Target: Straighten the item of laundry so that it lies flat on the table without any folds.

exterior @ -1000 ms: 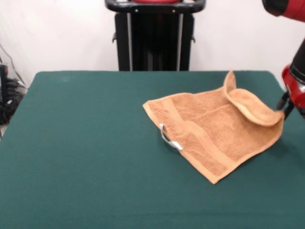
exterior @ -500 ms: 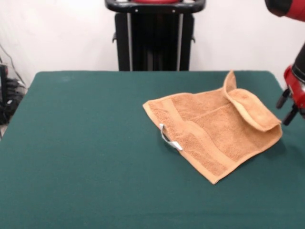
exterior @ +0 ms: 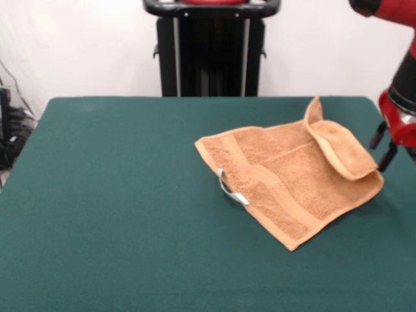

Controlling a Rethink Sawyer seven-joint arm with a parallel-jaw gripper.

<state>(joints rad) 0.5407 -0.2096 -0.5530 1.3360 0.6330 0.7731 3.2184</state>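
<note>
Plainly, in the front view, the towel [exterior: 292, 185] lay on the green table [exterior: 117, 214], toward its far right corner, mostly spread, with one corner flap [exterior: 338, 149] folded back over the body and a white loop tag [exterior: 231, 188] at the edge facing the table's middle. The gripper [exterior: 383, 146] hung just beside that flap, above the table's right edge; its jaws stood apart, holding nothing. The terry looked light, soft and limp, likely to drape and drag on the felt. The best hold seemed the free edge of the flap, pinched thin and drawn outward toward the right edge. No other view was given.
</note>
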